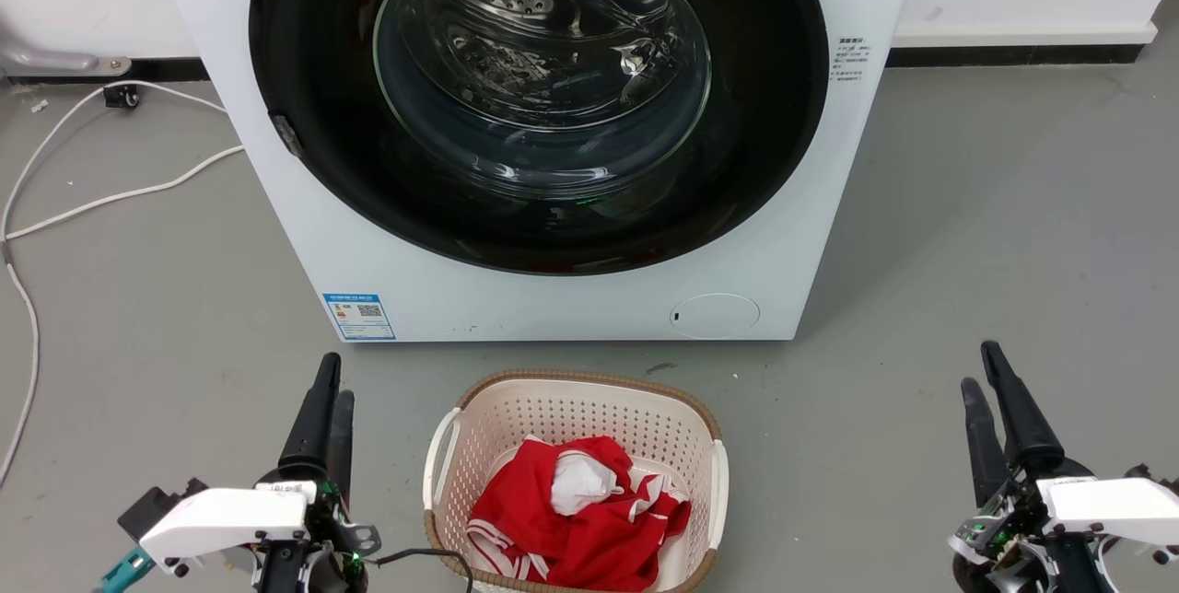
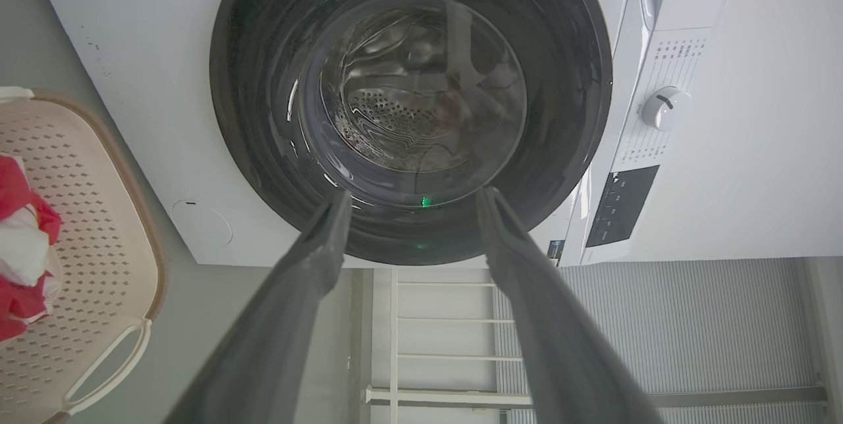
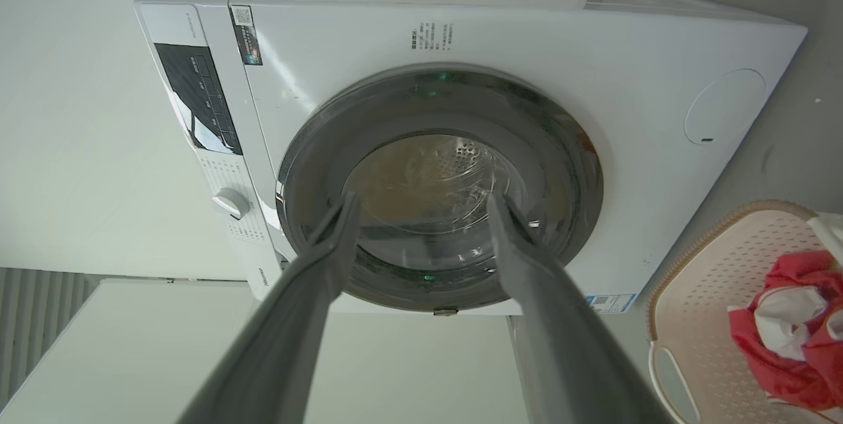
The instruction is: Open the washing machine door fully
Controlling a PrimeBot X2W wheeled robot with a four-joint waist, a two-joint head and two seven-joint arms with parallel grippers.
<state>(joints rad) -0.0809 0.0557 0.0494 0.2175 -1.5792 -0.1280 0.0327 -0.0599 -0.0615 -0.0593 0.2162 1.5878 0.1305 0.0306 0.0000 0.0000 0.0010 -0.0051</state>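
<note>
The washing machine door is a big glossy black ring around a bulging glass bowl, and it lies flush against the white machine front, with a small catch on its left rim. My left gripper hovers well above the floor in front of the machine's left corner, well short of the door. My right gripper hangs further right, past the machine's right side. The left wrist view frames the door between the spread fingers of the left gripper. The right gripper stands likewise open before the door. Neither holds anything.
A cream laundry basket holding red and white cloth stands on the grey floor between my arms. White cables trail over the floor at the left. A small round white flap sits at the machine's lower right.
</note>
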